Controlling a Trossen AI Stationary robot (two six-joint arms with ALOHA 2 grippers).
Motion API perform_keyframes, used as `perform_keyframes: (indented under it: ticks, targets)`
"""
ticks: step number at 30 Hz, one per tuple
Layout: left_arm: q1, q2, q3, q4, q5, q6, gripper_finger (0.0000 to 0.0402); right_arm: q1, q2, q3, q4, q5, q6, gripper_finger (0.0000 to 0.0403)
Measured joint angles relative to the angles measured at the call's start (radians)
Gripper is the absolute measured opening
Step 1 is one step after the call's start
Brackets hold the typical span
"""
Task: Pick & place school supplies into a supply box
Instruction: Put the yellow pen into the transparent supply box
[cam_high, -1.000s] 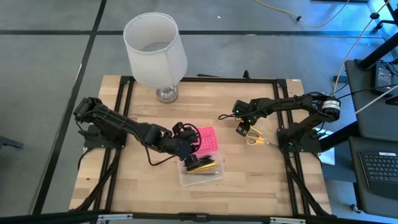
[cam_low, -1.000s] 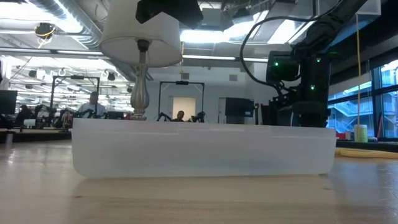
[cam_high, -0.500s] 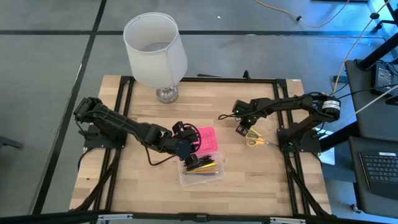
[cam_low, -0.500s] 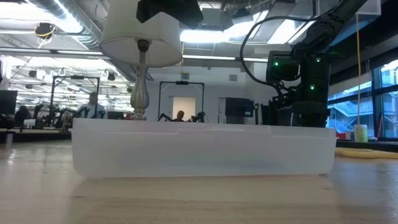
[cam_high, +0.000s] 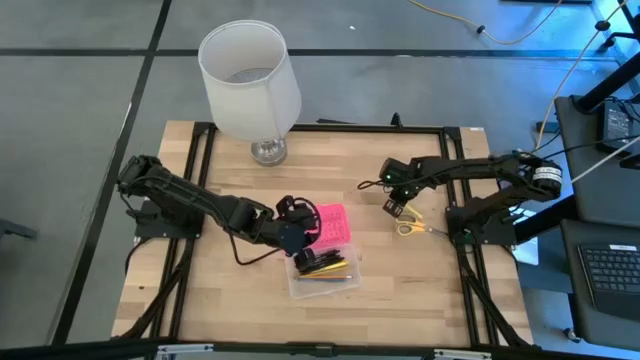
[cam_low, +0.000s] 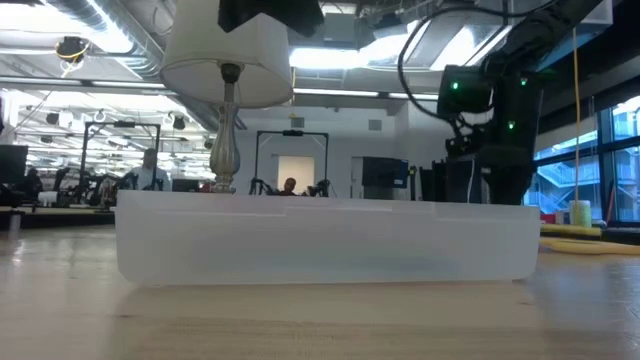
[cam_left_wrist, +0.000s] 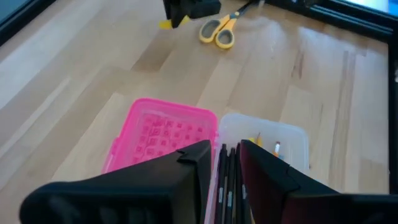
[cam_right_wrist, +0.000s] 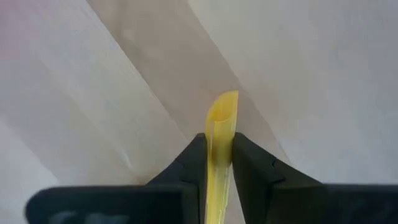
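The supply box has a clear base (cam_high: 325, 277) holding yellow and black pens and an open pink lid (cam_high: 335, 222) lying flat beside it; it also shows in the left wrist view (cam_left_wrist: 165, 134). My left gripper (cam_high: 312, 256) is over the base's far-left end, part open above thin black pens (cam_left_wrist: 227, 180). My right gripper (cam_high: 393, 207) is right of the box, shut on a yellow pen (cam_right_wrist: 221, 124). Yellow-handled scissors (cam_high: 410, 226) lie flat on the table just beside my right gripper. My left gripper holds nothing between its two fingers, the black pens lying below the fingers. The black pens lie inside the clear base (cam_left_wrist: 267, 140). My right gripper pinches the yellow pen (cam_right_wrist: 219, 146) between its two fingertips. The pen lies along the fingers, and its free end (cam_right_wrist: 224, 102) sticks out past them, clear of the table.
A lamp with a white shade (cam_high: 249, 75) stands at the table's far edge, left of middle. A black frame (cam_high: 470, 250) runs along the table's edges. In the low view the clear base's wall (cam_low: 320, 240) fills the middle.
My right gripper has gone a little up with the yellow pen. My left gripper has kept over the box.
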Motion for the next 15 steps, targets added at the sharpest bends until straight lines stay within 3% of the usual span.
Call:
perform_keyframes:
  ticks: [4,8,12,15]
  targets:
    - [-0.01,-0.036,0.0,-0.008,0.01,0.012,0.0077,0.007,-0.067,0.018,-0.01,-0.015,0.034,0.0065]
    - [-0.009,-0.073,0.0,-0.01,0.037,0.052,0.008,0.038,-0.123,0.093,-0.014,-0.103,0.037,0.0065]
    - [-0.009,-0.119,0.0,-0.006,0.031,0.039,0.0081,0.114,-0.142,0.215,0.009,-0.181,0.052,0.0066]
    - [-0.009,-0.15,0.0,-0.005,0.035,0.037,0.0079,0.203,-0.14,0.308,0.057,-0.179,0.051,0.0066]
